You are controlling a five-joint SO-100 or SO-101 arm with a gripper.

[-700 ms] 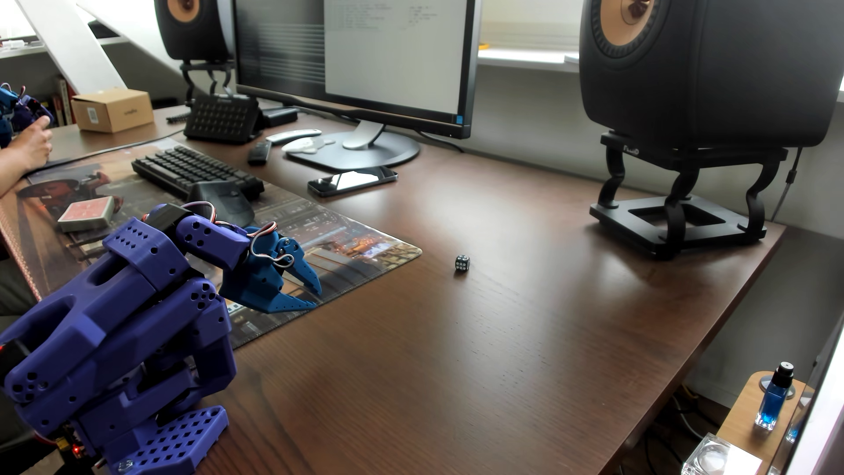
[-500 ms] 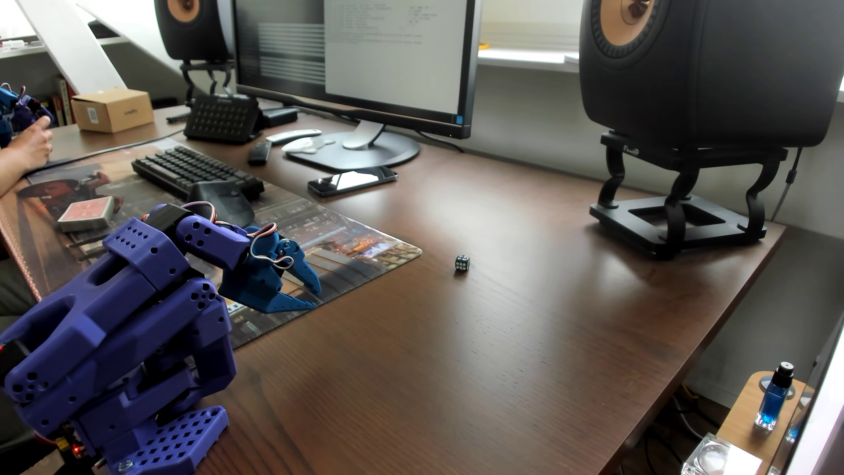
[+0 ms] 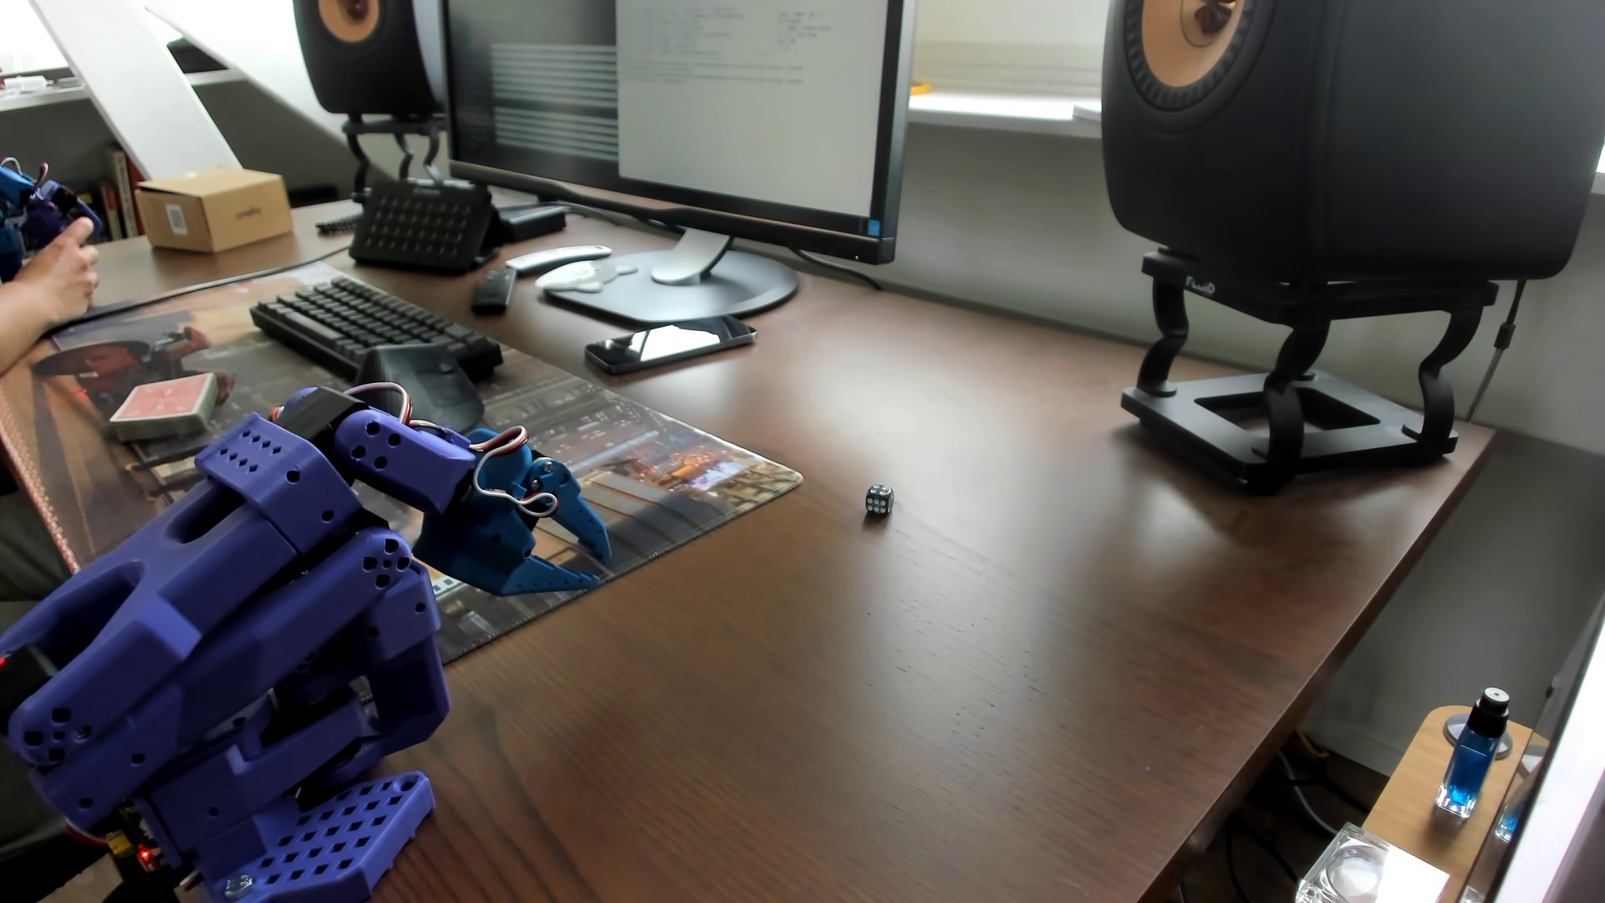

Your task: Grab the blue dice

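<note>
**Dice on bare desk, gripper apart at mat edge**

Where any writing reads, it is only a pale logo on the right speaker stand (image 3: 1285,382); monitor (image 3: 669,121) text is too small to read. Gripper (image 3: 599,566): blue, fingers parted with a clear gap, holding nothing, hovering over the near right part of the desk mat (image 3: 660,469). Dice (image 3: 878,500): near-black with white pips, alone on the brown desk (image 3: 868,695), right of the mat's edge, well apart from the gripper. Open wood lies between them and toward the near edge.
</note>
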